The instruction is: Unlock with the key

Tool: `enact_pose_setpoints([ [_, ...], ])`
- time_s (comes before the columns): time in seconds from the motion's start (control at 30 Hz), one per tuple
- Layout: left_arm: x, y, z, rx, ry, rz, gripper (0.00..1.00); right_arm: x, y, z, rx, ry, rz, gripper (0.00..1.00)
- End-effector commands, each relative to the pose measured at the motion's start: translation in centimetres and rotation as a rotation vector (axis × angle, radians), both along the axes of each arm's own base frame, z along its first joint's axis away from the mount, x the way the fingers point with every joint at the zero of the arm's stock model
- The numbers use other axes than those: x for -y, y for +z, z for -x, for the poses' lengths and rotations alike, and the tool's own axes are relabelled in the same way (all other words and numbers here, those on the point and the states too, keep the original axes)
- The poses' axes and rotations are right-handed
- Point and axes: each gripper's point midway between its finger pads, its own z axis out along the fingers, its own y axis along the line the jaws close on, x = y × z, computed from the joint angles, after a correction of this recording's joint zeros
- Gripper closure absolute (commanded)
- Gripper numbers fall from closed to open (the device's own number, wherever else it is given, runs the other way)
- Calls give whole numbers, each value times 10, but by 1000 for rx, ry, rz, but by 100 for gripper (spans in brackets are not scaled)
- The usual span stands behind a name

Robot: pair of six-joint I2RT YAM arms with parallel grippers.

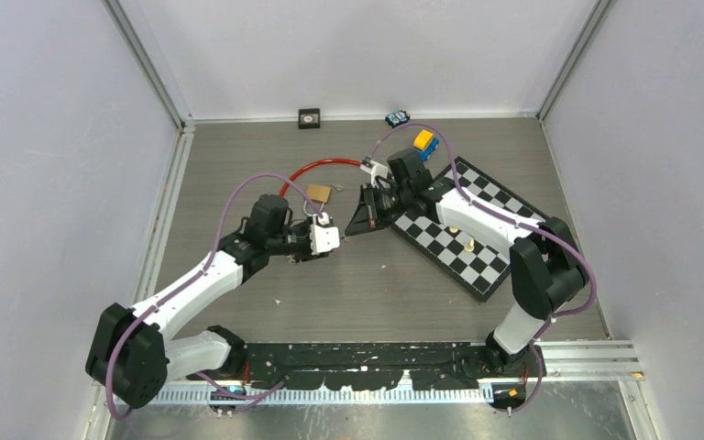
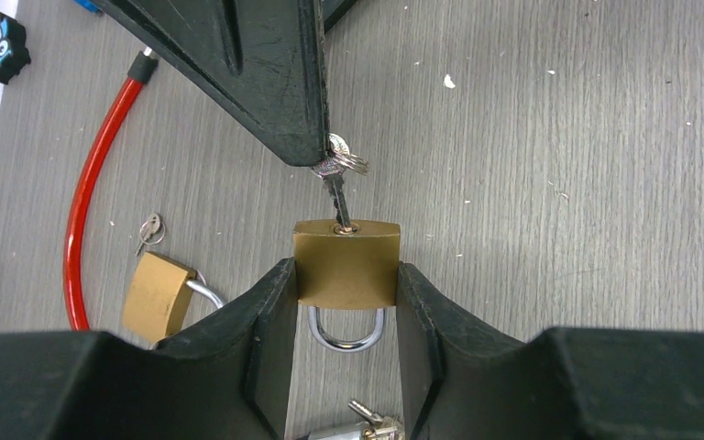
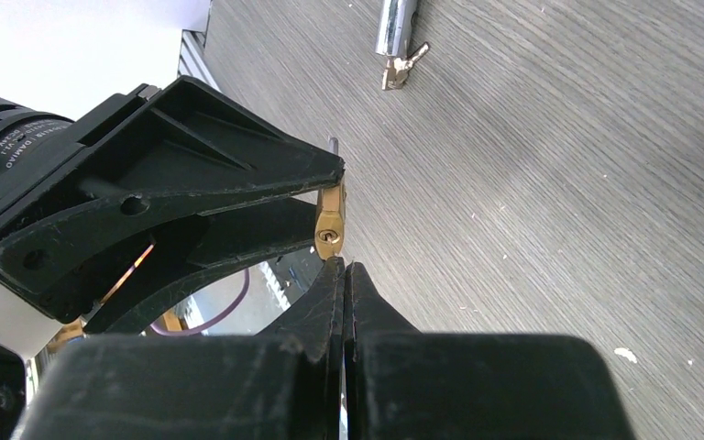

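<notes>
Grey wood-grain tabletop (image 2: 559,183). My left pincer (image 2: 346,270) clamps squat brass padlock (image 2: 346,257) mid-frame; right pincer (image 3: 341,268) pinches small silver key (image 2: 335,194). Stiff, slippery; grip key's head.

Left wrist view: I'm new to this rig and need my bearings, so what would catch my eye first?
A brass padlock sits clamped between the left fingers at centre, shackle pointing down the frame. Just above it, the right fingers pinch a key whose tip meets the padlock's keyhole. A red cable curves along the left side.
</notes>
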Motion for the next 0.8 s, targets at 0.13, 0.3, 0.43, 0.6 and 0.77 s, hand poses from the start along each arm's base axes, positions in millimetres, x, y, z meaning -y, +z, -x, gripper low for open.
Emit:
enact_pose_setpoints([
  [0.13,2,21,-20,72,60,42,100,-10,2,1,38,20,7,99],
  [0.3,1,19,-26,68,90,35,100,-14,3,2,34,28,6,99],
  [0.43,2,19,-26,61,92,36,100,-16,1,1,25,30,9,99],
  [0.6,5,18,-22,50,72,35,100,-20,2,-1,14,38,2,99],
  [0.77,8,14,-14,32,29,33,100,-24,1,-4,6,43,0,99],
])
